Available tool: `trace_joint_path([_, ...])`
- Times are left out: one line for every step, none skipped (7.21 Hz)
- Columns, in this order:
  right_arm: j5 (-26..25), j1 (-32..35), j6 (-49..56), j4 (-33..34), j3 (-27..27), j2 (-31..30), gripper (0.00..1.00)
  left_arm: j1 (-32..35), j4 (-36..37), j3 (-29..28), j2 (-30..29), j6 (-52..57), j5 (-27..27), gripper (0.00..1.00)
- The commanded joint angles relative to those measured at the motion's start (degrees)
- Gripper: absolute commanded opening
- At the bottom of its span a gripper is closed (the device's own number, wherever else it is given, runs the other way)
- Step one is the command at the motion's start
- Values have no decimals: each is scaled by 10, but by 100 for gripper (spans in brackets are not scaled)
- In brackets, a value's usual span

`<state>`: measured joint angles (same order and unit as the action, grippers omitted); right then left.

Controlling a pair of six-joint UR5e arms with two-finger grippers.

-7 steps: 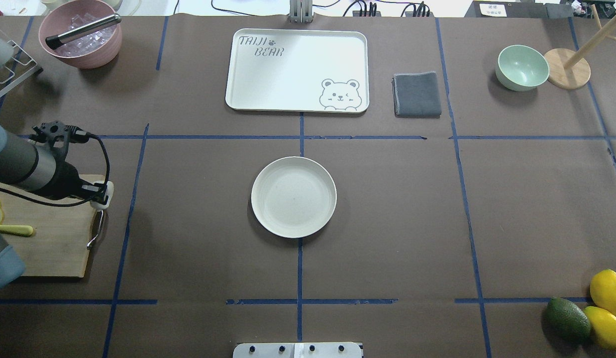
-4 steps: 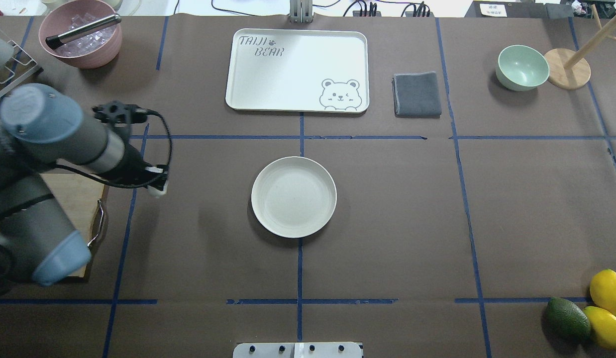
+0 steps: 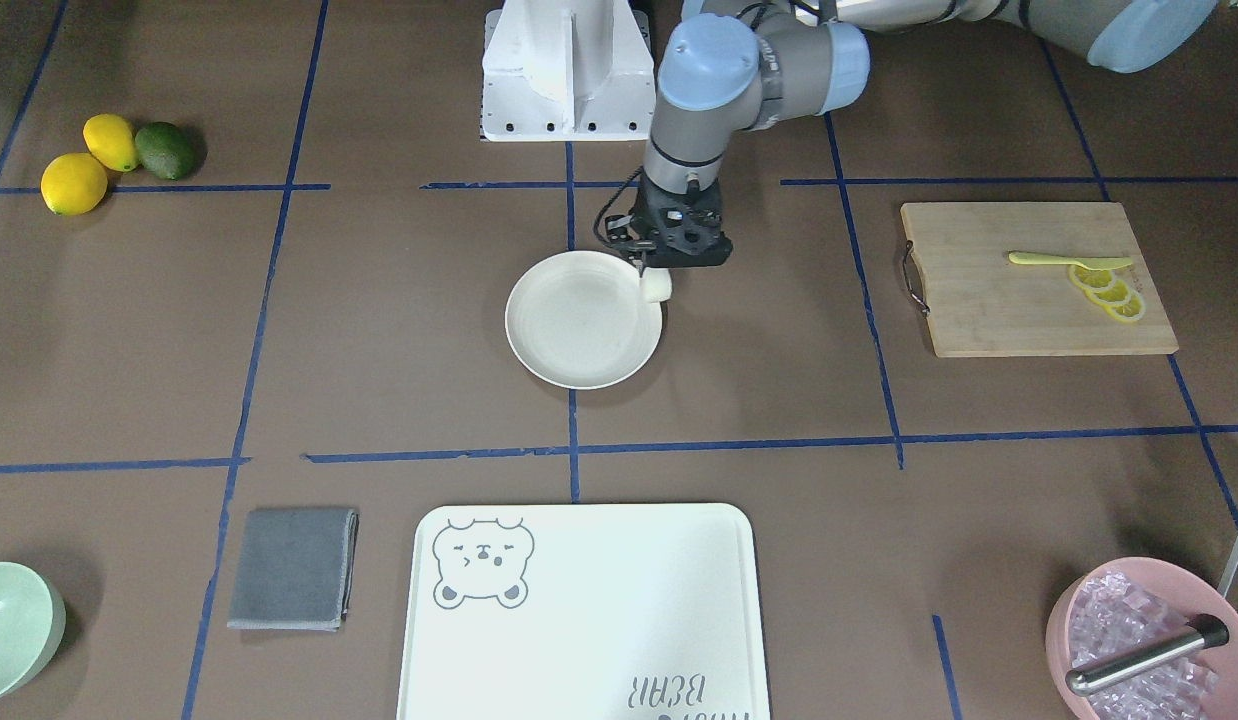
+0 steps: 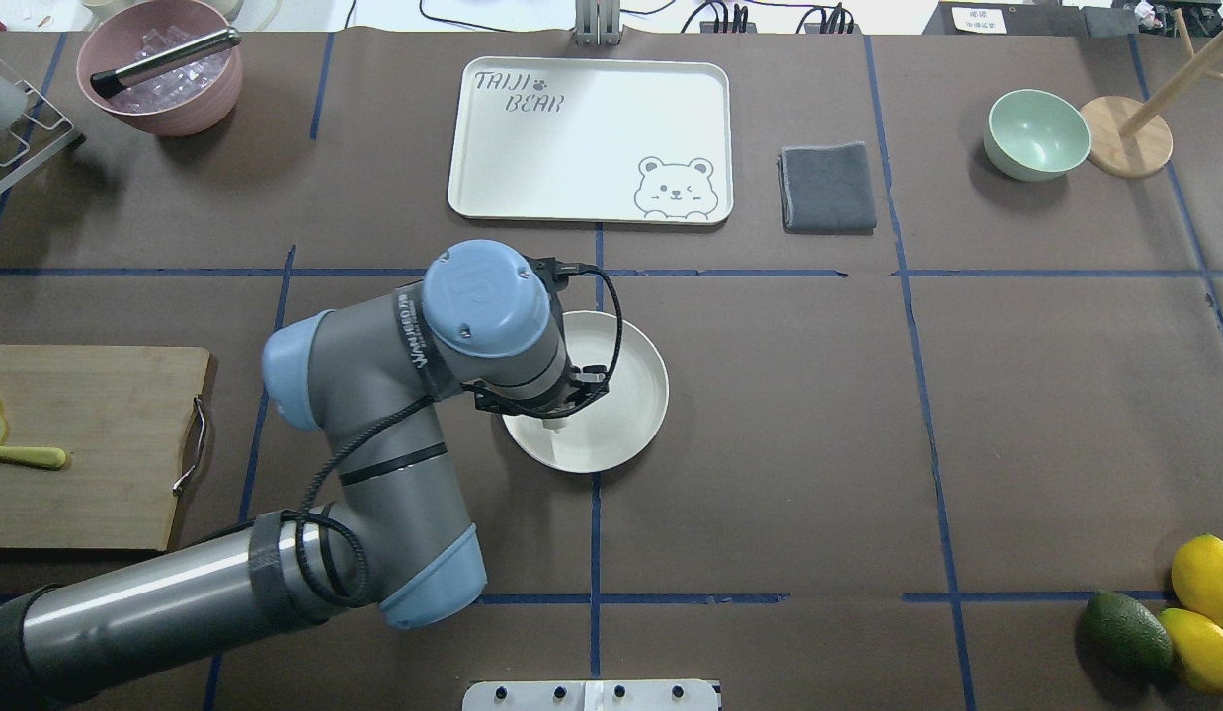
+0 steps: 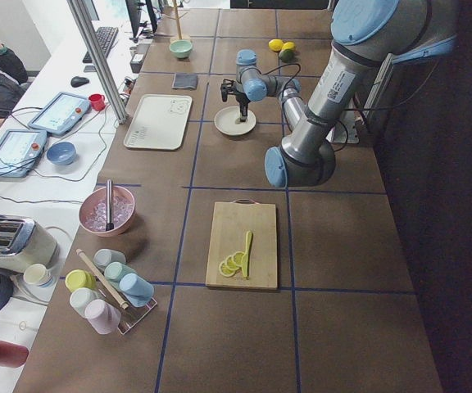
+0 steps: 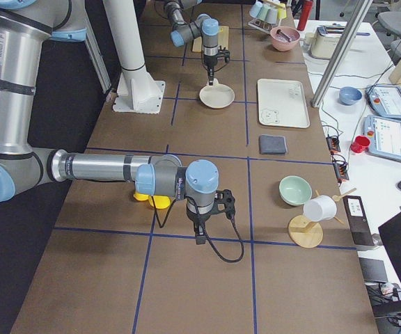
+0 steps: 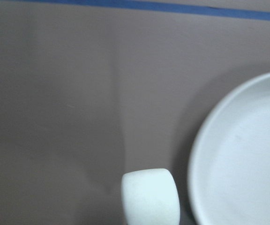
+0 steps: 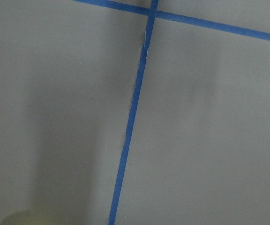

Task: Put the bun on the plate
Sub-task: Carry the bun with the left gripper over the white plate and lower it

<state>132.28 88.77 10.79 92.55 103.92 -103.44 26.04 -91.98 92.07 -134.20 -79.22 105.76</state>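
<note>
The small white bun (image 3: 656, 287) hangs at the tip of my left gripper (image 3: 663, 272), which is shut on it. It is over the rim of the round cream plate (image 3: 579, 330), on the side nearest the cutting board. The left wrist view has the bun (image 7: 150, 197) just outside the plate's edge (image 7: 205, 140). From overhead, the left wrist covers the gripper and part of the plate (image 4: 626, 395). My right gripper (image 6: 200, 235) shows only in the exterior right view, low over bare table near the lemons; I cannot tell whether it is open or shut.
Beyond the plate lies a white bear-print tray (image 4: 592, 138), with a grey cloth (image 4: 827, 186) and a green bowl (image 4: 1036, 133) to its right. At the left are a cutting board (image 4: 88, 444) and a pink bowl (image 4: 157, 69). Lemons and an avocado (image 4: 1125, 632) lie front right.
My left arm has swung right from over the cutting board to the plate, carrying the bun with it. The plate has not moved.
</note>
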Motion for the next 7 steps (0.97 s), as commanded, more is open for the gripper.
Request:
trace_joint_path([0, 0, -2, 0, 1, 0, 100, -12, -17, -77, -64, -7, -25, 28])
trace_joint_path([0, 0, -2, 0, 3, 0, 100, -11, -60, -114, -70, -3, -26, 28])
trace_joint_path([0, 0, -2, 0, 3, 0, 100, -11, -78, -130, -69, 8, -26, 37])
trace_joint_path([0, 0, -2, 0, 2, 0, 100, -11, -80, -131, -57, 22, -25, 51])
trace_joint_path([0, 0, -2, 0, 4, 0, 100, -8, -80, -129, -53, 26, -25, 79])
trace_joint_path([0, 0, -2, 0, 4, 1, 100, -4, -73, -121, -54, 51, -21, 100])
trace_joint_path([0, 0, -2, 0, 4, 1, 100, 8, -57, -103, -52, 54, -18, 100])
